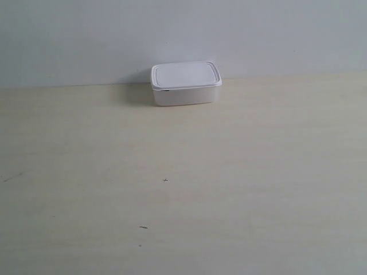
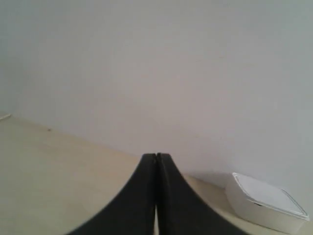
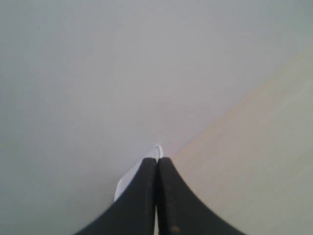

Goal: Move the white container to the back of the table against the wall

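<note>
White plastic, lid up: your container (image 1: 186, 84) sits in the upper middle of the exterior frame, at the far edge of the table (image 1: 229, 172), its back right up at the wall (image 1: 172, 34). Its long axis runs left to right across the frame, along the wall, with a long side facing you. Your left gripper (image 2: 156, 156) and right gripper (image 3: 157, 159) are both clenched on nothing, fingers pressed together.

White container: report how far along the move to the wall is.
Looks done: the white container sits at the back edge of the table by the wall, though contact itself cannot be confirmed. In hand: nothing; the left gripper and right gripper are both shut, empty, clear of it. Remaining: probably nothing, at most a final nudge.
</note>
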Tool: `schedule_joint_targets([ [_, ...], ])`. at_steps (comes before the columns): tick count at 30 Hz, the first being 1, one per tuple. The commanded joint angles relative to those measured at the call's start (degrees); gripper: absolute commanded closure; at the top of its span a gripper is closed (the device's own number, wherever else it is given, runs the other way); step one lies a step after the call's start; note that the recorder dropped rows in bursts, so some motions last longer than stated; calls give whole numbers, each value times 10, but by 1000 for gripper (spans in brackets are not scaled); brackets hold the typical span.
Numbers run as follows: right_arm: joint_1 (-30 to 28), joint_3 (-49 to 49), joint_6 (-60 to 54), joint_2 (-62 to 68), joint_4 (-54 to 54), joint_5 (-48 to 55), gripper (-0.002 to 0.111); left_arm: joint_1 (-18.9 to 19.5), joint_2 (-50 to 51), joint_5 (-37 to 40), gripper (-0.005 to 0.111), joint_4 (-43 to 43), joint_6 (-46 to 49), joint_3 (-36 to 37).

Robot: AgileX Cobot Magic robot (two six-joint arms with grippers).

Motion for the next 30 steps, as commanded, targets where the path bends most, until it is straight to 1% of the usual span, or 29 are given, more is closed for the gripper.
schedule_joint_targets([
  [1, -2, 3, -2, -4, 141, 10, 108, 2, -3, 84, 107, -131, 83, 2],
  [4, -2, 3, -2, -4, 208, 20, 108, 2, -3, 146, 107, -168, 149, 2],
  [7, -2, 3, -2, -4, 228, 46, 108, 2, -3, 191, 107, -168, 212, 2],
  [12, -2, 3, -2, -4, 256, 72, 108, 2, -3, 212, 107, -169, 295, 2],
  [13, -2, 3, -2, -4, 271, 72, 108, 2, -3, 222, 107, -170, 317, 2],
  [16, -2, 3, -3, -4, 360, 73, 108, 2, -3, 221, 107, -174, 426, 2],
  [18, -2, 3, -3, -4, 374, 73, 108, 2, -3, 221, 107, -179, 441, 2],
  [30, -2, 3, -3, -4, 374, 75, 108, 2, -3, 221, 107, -187, 441, 2],
])
